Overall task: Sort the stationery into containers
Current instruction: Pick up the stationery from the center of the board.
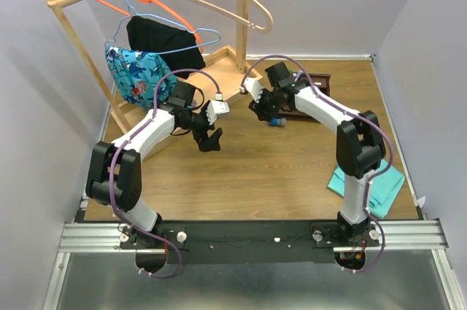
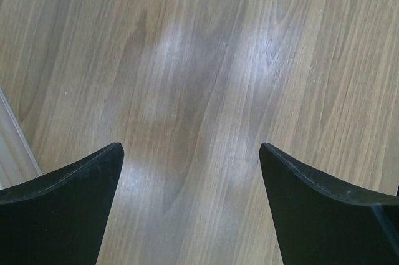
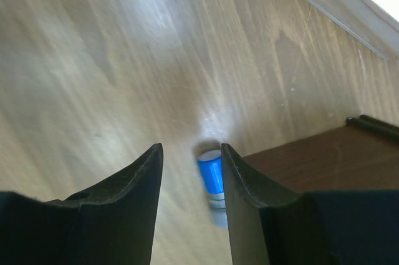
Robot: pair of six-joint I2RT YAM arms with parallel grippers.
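The left gripper [image 1: 211,138] hung over bare tabletop [image 1: 277,179] with its fingers spread wide and nothing between them. The right gripper [image 3: 191,153] had its fingers partly open above a blue-capped marker [image 3: 210,168], with nothing between them. The dark organizer [image 3: 312,159] stood just at its 3 o'clock.

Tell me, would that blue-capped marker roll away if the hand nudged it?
Probably yes: the blue-capped marker looks round and smooth, and the wooden table is flat and glossy, so a sideways nudge would likely roll it. It seems slim and stiff, so it should lift without bending. Its smooth barrel could slip between the right hand's fingers.
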